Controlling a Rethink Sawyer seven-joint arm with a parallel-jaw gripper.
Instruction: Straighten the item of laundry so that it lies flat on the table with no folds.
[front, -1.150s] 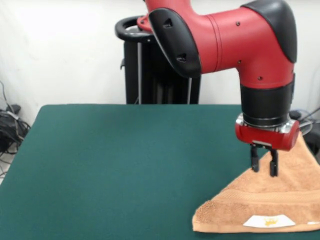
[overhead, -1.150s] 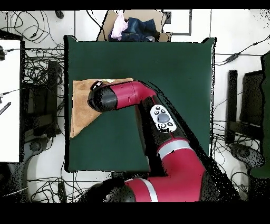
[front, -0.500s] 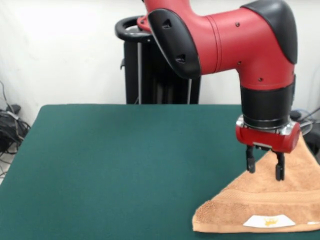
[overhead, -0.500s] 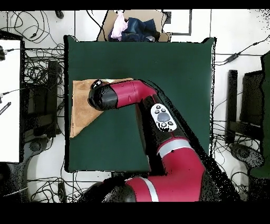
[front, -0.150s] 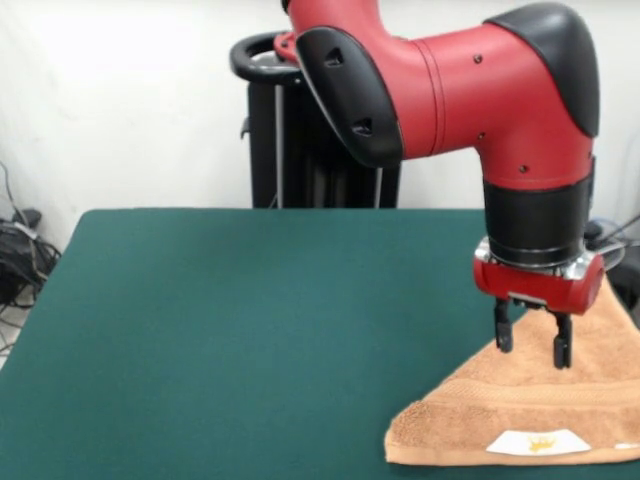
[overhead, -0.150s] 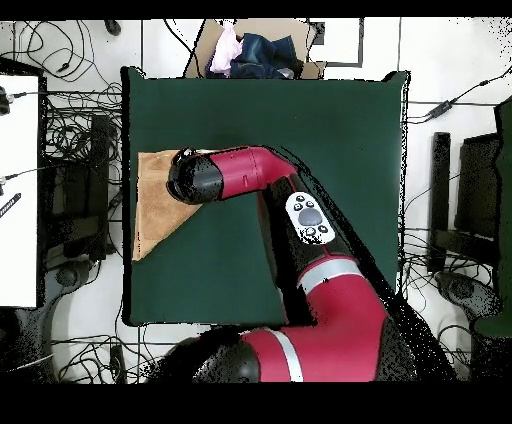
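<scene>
The towel (front, -0.150s: 540, 415) is seen at the lower right of the front view, lying on the green table (front, -0.150s: 250, 330) at its edge, folded over into a triangle with the white label (front, -0.150s: 538, 441) on top near the bottom of the frame. In the overhead view the same triangle (overhead, -0.150s: 150, 215) is found at the left edge of the table. The gripper (front, -0.150s: 533, 346) is held over the fold's upper slope with its fingers spread apart and nothing between them; contact with the cloth cannot be made out. The task is judged barely begun: the diagonal fold is not yet opened, and the doubled layer remains to be gripped and drawn out flat.
</scene>
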